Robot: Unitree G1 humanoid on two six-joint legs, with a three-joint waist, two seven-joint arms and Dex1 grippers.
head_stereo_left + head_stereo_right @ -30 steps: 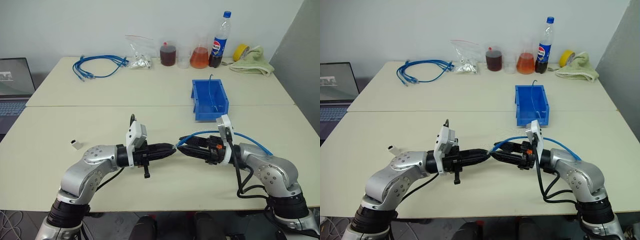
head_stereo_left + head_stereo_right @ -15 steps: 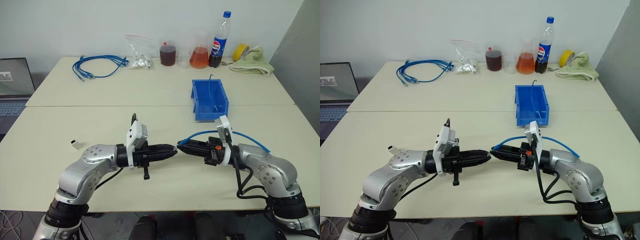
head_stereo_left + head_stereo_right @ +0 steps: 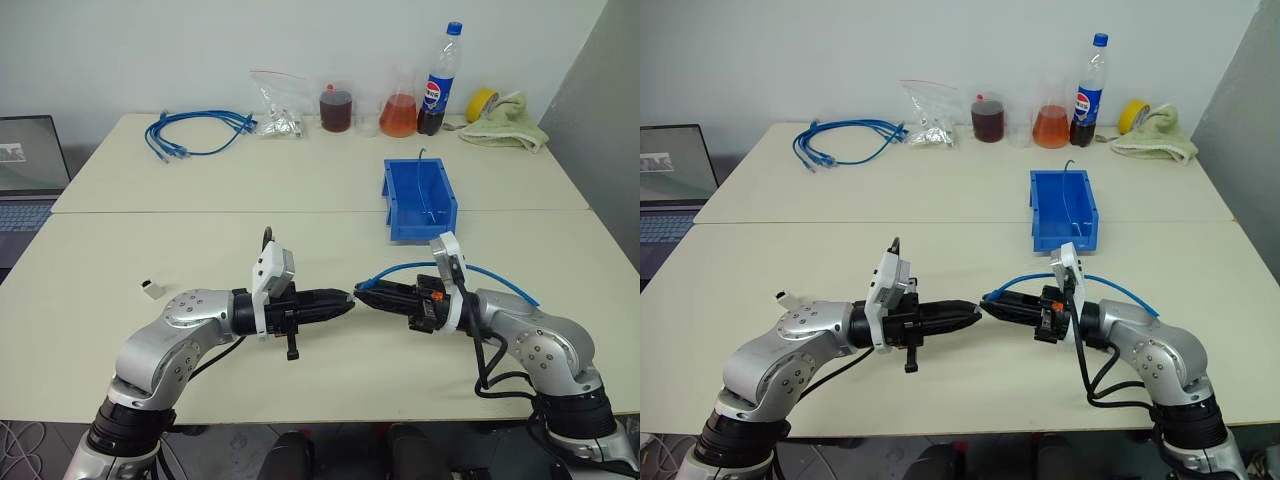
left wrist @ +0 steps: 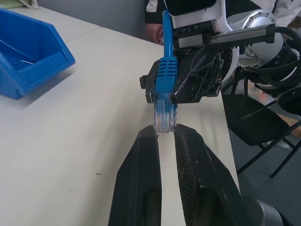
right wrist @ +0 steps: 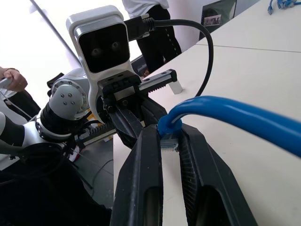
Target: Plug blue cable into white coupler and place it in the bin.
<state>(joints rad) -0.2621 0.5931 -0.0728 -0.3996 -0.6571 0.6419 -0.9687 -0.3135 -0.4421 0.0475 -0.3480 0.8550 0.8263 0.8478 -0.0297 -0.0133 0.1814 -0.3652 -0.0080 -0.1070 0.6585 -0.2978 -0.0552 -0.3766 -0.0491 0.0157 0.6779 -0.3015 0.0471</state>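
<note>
Both claws meet tip to tip over the front worktop (image 3: 330,380), held level and facing each other so the plug can pass from the left claw to the right.

The right claw (image 3: 368,296) is clamped on the cable (image 3: 500,278) just behind its clear plug (image 4: 164,121), with the plug sticking out past the tips. The cable arcs back over the right arm and hangs free, out of the way.

The left claw (image 3: 346,299) is closed. In the left wrist view its fingers (image 4: 141,160) sit close together with the plug right at the gap between them. The plug's tip is pinched there, not a coupler; none is visible between the tips.

A small white block (image 3: 151,289) lies on the worktop well left of the left arm, apart from both claws. It looks like a coupler, though it is too small to be sure.

The bin (image 3: 419,199) sits behind the right claw, near it, open side up, with a thin wire-like thing inside. Handy spot for the drop once the joint is made.

At the back: bundle of blue cables (image 3: 195,132), clear bag (image 3: 277,104), bottle (image 3: 439,80), jars, tape and cloth, all well clear. A person stands behind in the wrist views.

Judgement: handover step, plug not yet seated.
</note>
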